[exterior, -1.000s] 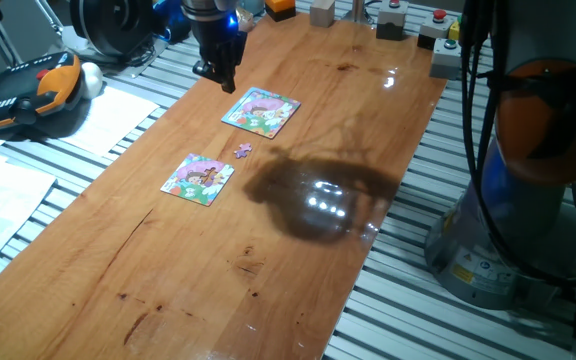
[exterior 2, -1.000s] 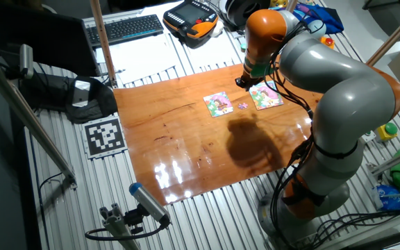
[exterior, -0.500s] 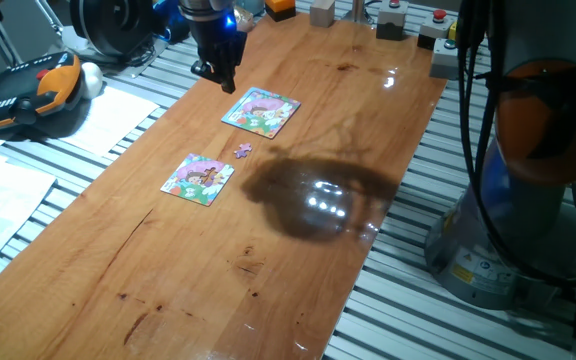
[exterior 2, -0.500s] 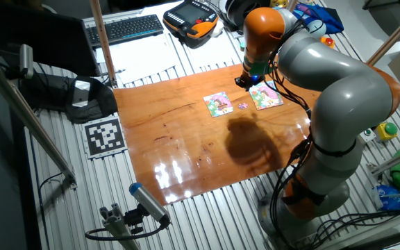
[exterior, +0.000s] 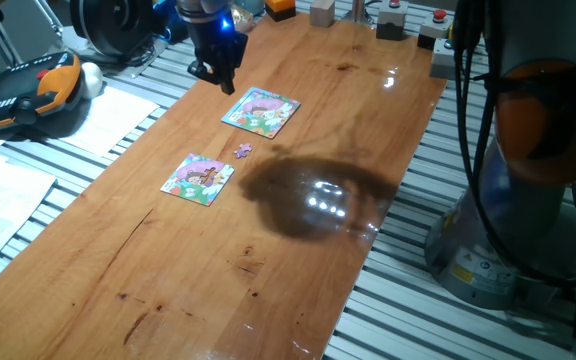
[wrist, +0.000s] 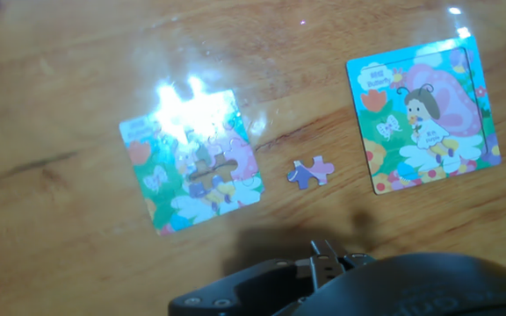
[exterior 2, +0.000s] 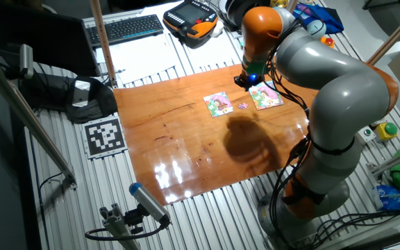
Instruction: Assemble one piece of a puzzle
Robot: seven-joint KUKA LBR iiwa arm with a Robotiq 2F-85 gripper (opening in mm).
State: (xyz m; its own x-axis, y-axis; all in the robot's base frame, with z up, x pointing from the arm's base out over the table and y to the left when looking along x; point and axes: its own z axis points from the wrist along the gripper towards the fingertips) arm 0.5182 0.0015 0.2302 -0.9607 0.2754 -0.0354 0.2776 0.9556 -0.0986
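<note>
A: Where is the piece (wrist: 312,171) found?

B: It is seen flat on the wooden surface (exterior: 298,250), loose, between the two square puzzles. Taken from the piece, the puzzle (wrist: 197,161) with the green edges is just beside it on one side, with a gap visible near its middle, though glare washes out much of it in the hand view. The lilac-and-white puzzle (wrist: 423,102) is set just beside the piece on the other side.

A: And the claw (exterior: 216,72)?

B: It is held above the surface, between the two puzzles, roughly over the piece but well above the piece itself. Nothing is carried in it. Its fingers are closed; only a dark edge of the hand is shown at the bottom of the hand view.

A: What could be spoiled from here?

B: The piece is tiny and thin, so it may be pushed along the glossy wood instead of being lifted if the fingers are lowered off-centre. It may also be rotated in the grasp, and the knobs would then be jammed against the gap. A neighbouring puzzle could be nudged as well.
</note>
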